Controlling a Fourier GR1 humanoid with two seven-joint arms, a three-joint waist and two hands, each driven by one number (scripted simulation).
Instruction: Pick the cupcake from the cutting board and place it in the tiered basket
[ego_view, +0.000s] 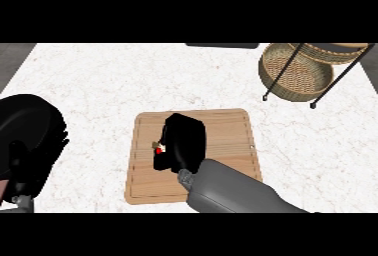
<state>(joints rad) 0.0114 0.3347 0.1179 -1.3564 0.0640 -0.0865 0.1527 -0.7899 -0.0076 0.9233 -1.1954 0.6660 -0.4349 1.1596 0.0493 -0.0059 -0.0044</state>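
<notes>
We look steeply down on a white marbled tabletop (103, 75). A wooden cutting board (229, 130) lies near the middle of it, toward the near side, its long edges running near to far.

Our right hand (184, 140) comes in from the lower edge on a grey forearm (229, 190) and sits over the left half of the board, palm down. It covers the cupcake (159, 146) almost wholly; only a small speck of red and white with a tan bit shows at the hand's left edge, about midway along the board. The fingers curl down around that spot, so we read them as grasping the cupcake, which is on or just above the board; we cannot tell whether it has left the wood.

Our left hand (26, 165) shows at the left edge of the view, near side, dark and upright, off the board and well apart from the cupcake. Its fingers look relaxed and hold nothing.

The tiered basket (295, 75) stands at the far right of the tabletop: woven tan bowls in a thin black wire frame (284, 75), well apart from the board. We see 2 tiers, the upper 1 cut off by the view's edge.
</notes>
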